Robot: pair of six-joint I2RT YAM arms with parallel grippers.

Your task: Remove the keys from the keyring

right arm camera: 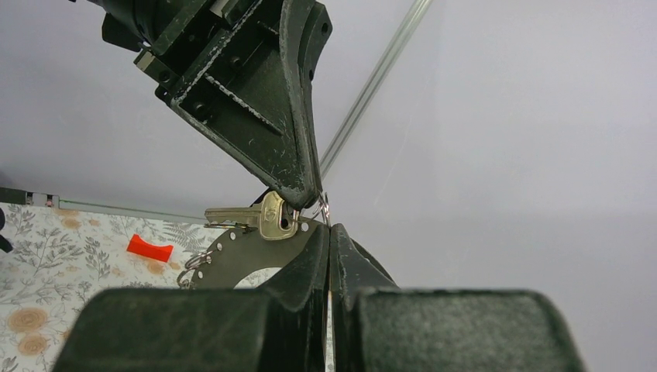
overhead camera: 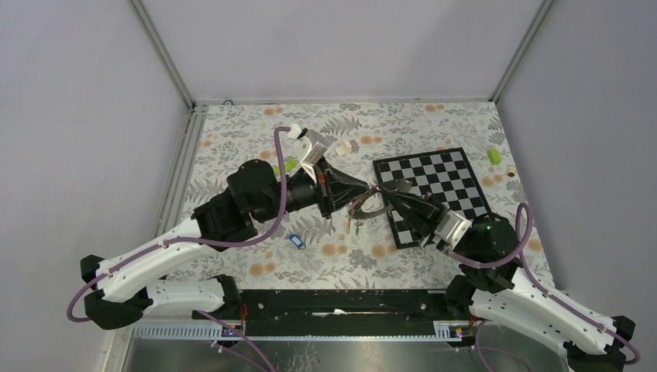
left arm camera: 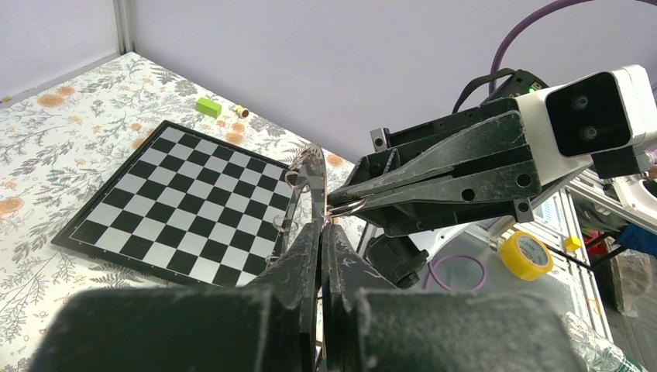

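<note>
The keyring [right arm camera: 232, 256], a dark flat hoop with small holes along its rim, hangs in the air between my two grippers; it also shows in the top view [overhead camera: 374, 210] and edge-on in the left wrist view [left arm camera: 311, 174]. A brass key [right arm camera: 259, 216] sits on its rim by a small split ring [right arm camera: 324, 208]. My left gripper [left arm camera: 324, 226] [overhead camera: 365, 194] is shut on the hoop's rim beside that key. My right gripper [right arm camera: 330, 231] [overhead camera: 382, 188] is shut on the split ring [left arm camera: 349, 206]. A blue-tagged key [overhead camera: 294, 241] and a red tag [right arm camera: 150, 248] lie on the table.
The checkered board [overhead camera: 445, 178] lies under and right of the grippers, also in the left wrist view [left arm camera: 178, 209]. Lime-green blocks sit at the back right [overhead camera: 493, 156] and back left [overhead camera: 290, 163]. White parts [overhead camera: 314, 145] lie behind the left arm.
</note>
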